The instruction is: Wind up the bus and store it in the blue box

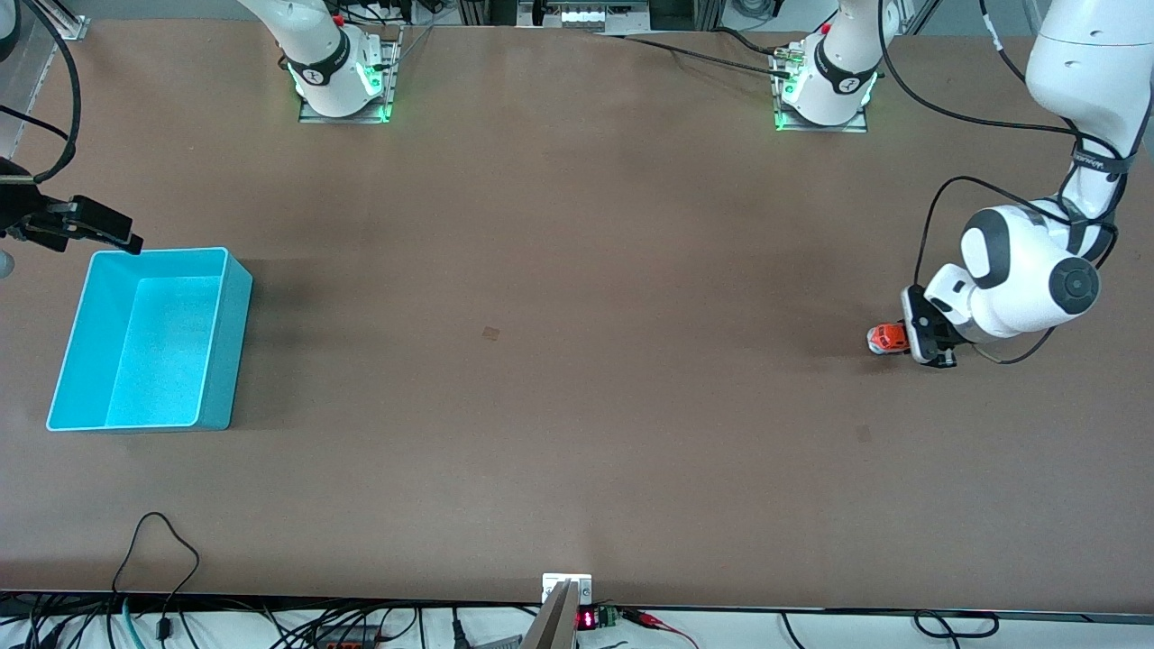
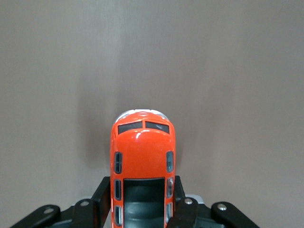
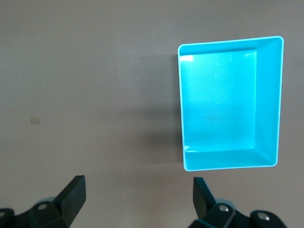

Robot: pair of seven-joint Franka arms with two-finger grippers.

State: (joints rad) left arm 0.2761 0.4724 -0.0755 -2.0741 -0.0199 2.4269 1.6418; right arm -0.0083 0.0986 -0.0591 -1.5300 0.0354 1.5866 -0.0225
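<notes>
Orange-red bus point(image 2: 142, 156) — dark roof windows, silver nose — clamped in left tool point(image 2: 142, 209); right tool point(image 3: 137, 194) spread wide.

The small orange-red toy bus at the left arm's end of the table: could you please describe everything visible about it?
The small orange-red toy bus is glossy plastic by its look, with dark windows round the roof, a dark roof panel and a silver-white front. It sits low at the brown table, toward the left arm's end. The left gripper is shut on its rear sides, a black finger pressed against each flank. Its wheels and any winding mechanism are hidden.
</notes>
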